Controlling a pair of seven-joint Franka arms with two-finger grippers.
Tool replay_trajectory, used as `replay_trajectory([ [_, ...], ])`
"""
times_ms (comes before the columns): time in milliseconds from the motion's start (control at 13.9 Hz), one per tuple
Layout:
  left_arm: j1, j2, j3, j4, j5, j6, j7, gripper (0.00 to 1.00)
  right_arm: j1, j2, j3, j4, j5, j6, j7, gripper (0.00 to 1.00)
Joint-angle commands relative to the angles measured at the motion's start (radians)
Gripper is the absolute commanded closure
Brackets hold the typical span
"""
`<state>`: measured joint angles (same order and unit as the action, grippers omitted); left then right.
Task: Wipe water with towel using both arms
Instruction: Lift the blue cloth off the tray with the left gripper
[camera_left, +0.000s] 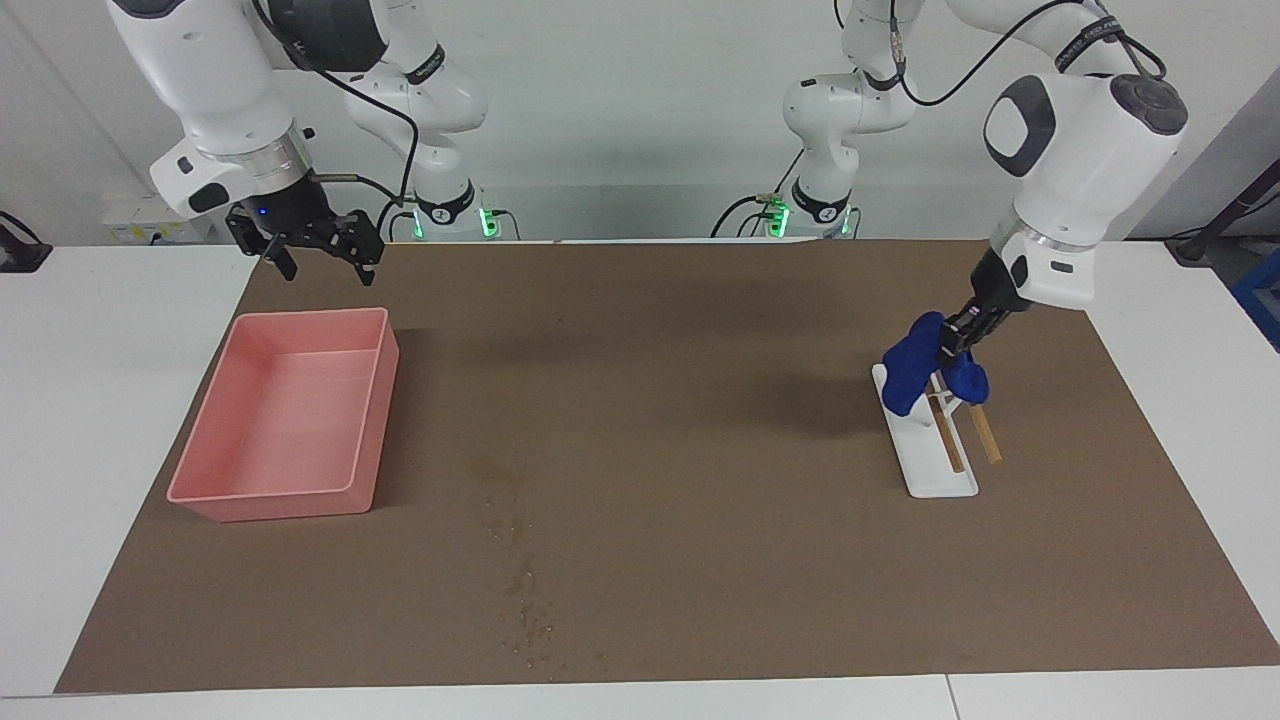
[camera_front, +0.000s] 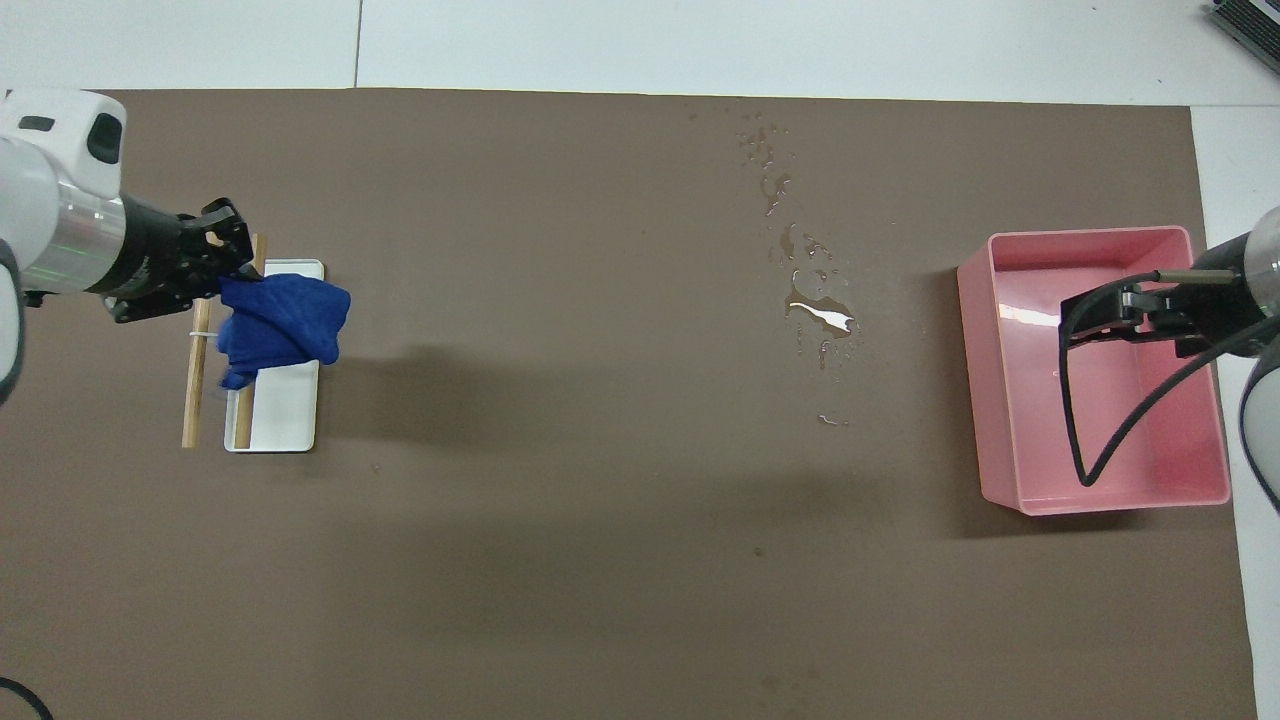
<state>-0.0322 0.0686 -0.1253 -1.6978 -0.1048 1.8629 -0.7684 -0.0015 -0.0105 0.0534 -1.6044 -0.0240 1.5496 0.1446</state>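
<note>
The blue towel (camera_left: 912, 370) (camera_front: 285, 322) hangs in the air from my left gripper (camera_left: 958, 333) (camera_front: 225, 270), which is shut on its upper edge. It dangles just above the white tray (camera_left: 940, 482) (camera_front: 285, 425) at the left arm's end of the table. The water (camera_left: 520, 560) (camera_front: 815, 315) is a scatter of droplets on the brown mat near the table's middle, reaching out to the mat's edge farthest from the robots. My right gripper (camera_left: 318, 252) (camera_front: 1110, 318) hovers open and empty over the pink bin (camera_left: 290, 490) (camera_front: 1100, 500).
Two wooden sticks (camera_left: 985, 435) (camera_front: 192, 400) are held above the white tray under the towel. The pink bin stands at the right arm's end of the mat. A brown mat (camera_left: 700, 330) (camera_front: 560, 560) covers most of the table.
</note>
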Motion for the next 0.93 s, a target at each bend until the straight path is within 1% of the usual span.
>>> replay_trajectory([
  [0, -0.055, -0.003, -0.043, 0.026, -0.053, -0.013, -0.344, 1.00, -0.005, -0.017, 0.008, -0.017, 0.018, 0.018, 0.022, 0.00],
  [144, -0.093, 0.000, -0.072, 0.032, -0.149, 0.045, -0.603, 1.00, -0.005, -0.019, 0.009, -0.020, 0.084, 0.021, 0.123, 0.00],
  [215, -0.121, 0.003, -0.083, 0.032, -0.179, 0.095, -0.755, 1.00, -0.003, -0.019, 0.013, -0.020, 0.090, 0.027, 0.189, 0.00],
  [359, -0.204, 0.010, -0.085, 0.018, -0.216, 0.238, -1.066, 1.00, 0.035, -0.020, 0.020, -0.028, 0.096, 0.066, 0.292, 0.00],
  [431, -0.239, 0.013, -0.085, 0.012, -0.233, 0.305, -1.182, 1.00, 0.047, -0.020, 0.023, -0.029, 0.096, 0.084, 0.364, 0.00],
  [502, -0.265, 0.016, -0.086, 0.010, -0.248, 0.353, -1.272, 1.00, 0.069, -0.019, 0.025, -0.032, 0.102, 0.113, 0.466, 0.00],
  [646, -0.307, 0.019, -0.086, 0.010, -0.268, 0.439, -1.415, 1.00, 0.084, -0.017, 0.023, -0.038, 0.171, 0.139, 0.640, 0.00],
  [861, -0.374, 0.031, -0.086, 0.009, -0.273, 0.538, -1.542, 1.00, 0.118, -0.014, 0.025, -0.055, 0.245, 0.162, 0.887, 0.00],
])
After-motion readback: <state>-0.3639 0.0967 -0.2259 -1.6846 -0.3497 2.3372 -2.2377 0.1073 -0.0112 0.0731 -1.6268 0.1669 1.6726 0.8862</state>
